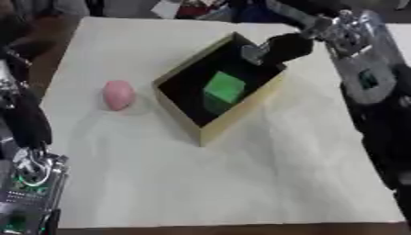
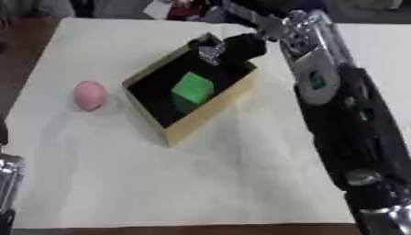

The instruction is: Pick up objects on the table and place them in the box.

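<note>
Hovering over the box's point(image 1: 210, 131) one o'clock corner, the right hand point(image 1: 277, 49) shows no clear finger position, so I cannot tell its state. The green cube point(image 1: 224, 88) sits inside. At nine o'clock lies the pink egg point(image 1: 118, 94), probably light, smooth, best grasped across its middle.

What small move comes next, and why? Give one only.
Probably lift the right robot hand up and clear of the box. The green block already lies inside, and this robot hand hangs over the box's far corner. The pink egg-shaped thing waits on the table left of the box, nearer the left arm.
</note>
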